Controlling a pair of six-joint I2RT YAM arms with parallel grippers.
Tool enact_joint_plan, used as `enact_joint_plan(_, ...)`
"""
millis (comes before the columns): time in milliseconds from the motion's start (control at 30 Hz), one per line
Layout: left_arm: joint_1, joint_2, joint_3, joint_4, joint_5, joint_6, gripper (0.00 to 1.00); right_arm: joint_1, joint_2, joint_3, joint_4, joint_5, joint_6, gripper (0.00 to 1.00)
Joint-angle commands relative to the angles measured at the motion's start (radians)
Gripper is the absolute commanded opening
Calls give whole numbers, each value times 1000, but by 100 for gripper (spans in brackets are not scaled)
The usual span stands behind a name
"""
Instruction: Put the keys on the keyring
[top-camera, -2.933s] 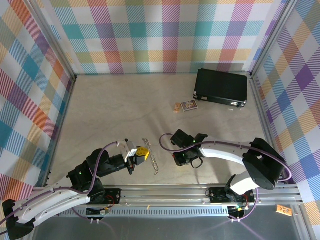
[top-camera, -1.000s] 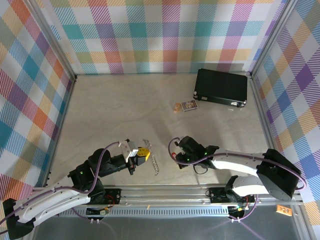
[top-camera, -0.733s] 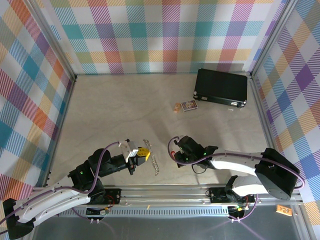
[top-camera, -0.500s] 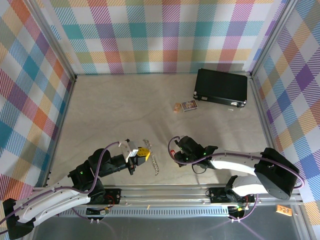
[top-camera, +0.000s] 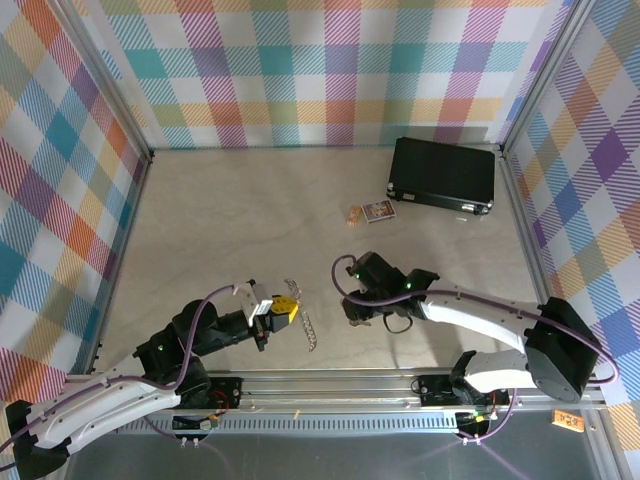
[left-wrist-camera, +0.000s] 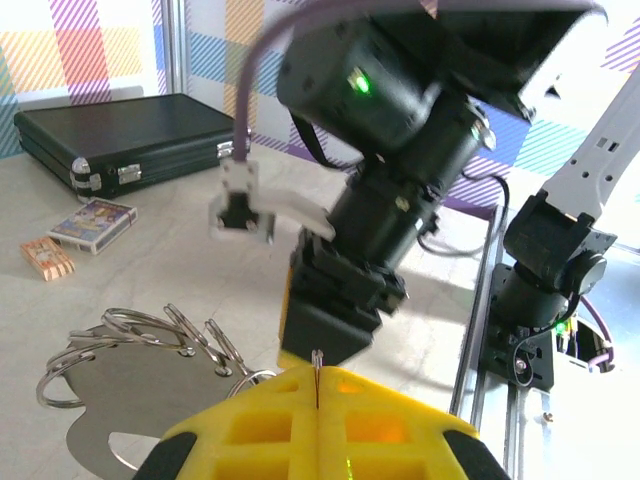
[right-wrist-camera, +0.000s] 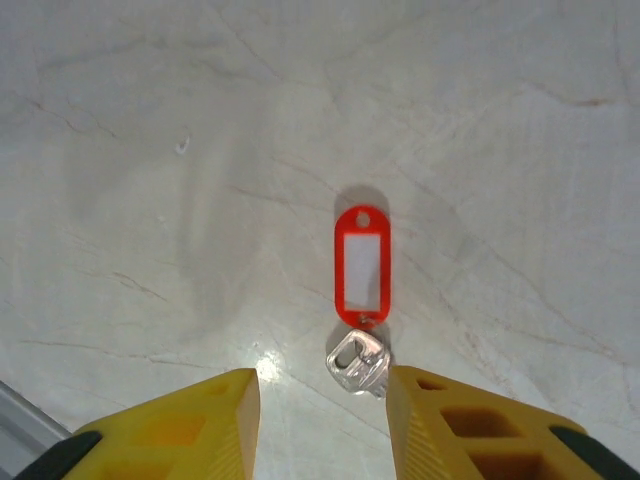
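Opening: right jaws have just gone from pressed together to spread, and hold nothing.
Key: key lies flat on the desk, just ahead of the gap between those jaws, touching neither.
Meaning: probably let go or lined up for a fresh grip; threading not yet done.
Left jaws: left jaws are pressed together on a thin wire, seemingly the keyring, whose loops sit just beside them.
Case: black case, lid shut, well beyond both jaws; contents hidden.

Right gripper: you see its yellow fingers parted, gripping nothing;
Key: flat on the table; silver end between the fingertips; red head beyond them
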Motion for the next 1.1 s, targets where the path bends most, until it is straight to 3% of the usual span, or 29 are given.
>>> enact_joint_plan(0,-5,-31,0,44,12,-10,0,-73,39,49,-128,-143,-63,39)
enact_joint_plan(267,-5,-43,6,38,6,-5,0,-165,165,62,-109,-325,-111,37)
enact_joint_plan(567,-5,-34,-2,47,7,-8,0,-175,280,52,-42,-361,-145,32)
enact_joint_plan(1067,-5,-20,-3,54,13,-12,0,-178,318,23,12,-355,-149,23)
